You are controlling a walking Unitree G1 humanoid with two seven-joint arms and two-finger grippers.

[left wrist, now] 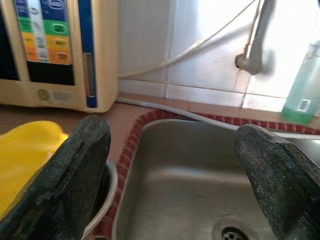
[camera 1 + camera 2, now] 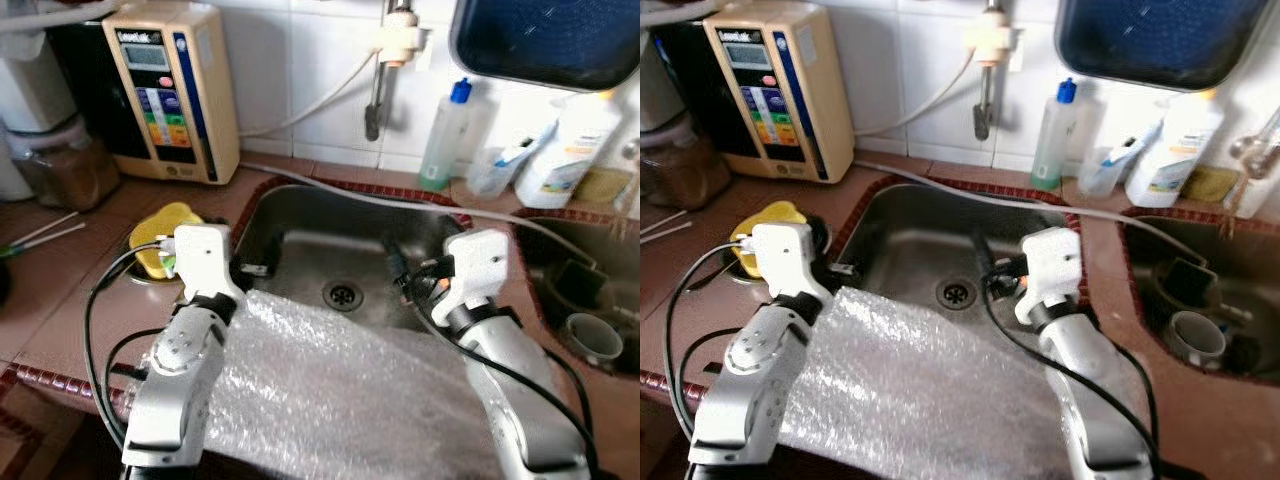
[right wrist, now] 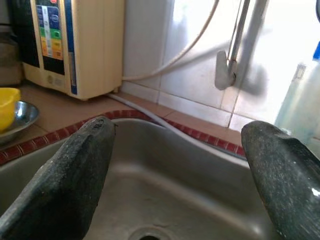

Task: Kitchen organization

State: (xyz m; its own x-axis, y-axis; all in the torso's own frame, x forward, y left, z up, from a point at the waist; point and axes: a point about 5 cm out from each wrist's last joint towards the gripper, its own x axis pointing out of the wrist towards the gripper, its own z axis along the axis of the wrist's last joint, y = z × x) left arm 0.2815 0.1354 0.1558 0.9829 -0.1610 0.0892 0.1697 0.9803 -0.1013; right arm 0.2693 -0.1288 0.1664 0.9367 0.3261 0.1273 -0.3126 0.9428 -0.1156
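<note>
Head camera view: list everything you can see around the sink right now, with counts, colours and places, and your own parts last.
Sink: 1, steel, centre, drain in the middle.
Second basin: 1, dark, right, holding a grey cup.
Bubble wrap: 1 sheet, clear, over the sink's near edge, between the arms.
Water ioniser: 1, beige, counter back left.
Yellow item: 1, in a metal dish left of the sink.
Jar: 1, brown contents, far left.
Chopsticks: 2, pale, left counter.
Tap: 1, on the tiled wall, white hose attached.
Bottles: 3, clear green with blue cap, small clear, white; back right.
Tray: 1, dark blue, wall top right.
Left gripper: open, over the sink's left rim.
Right gripper: open, over the sink.
</note>
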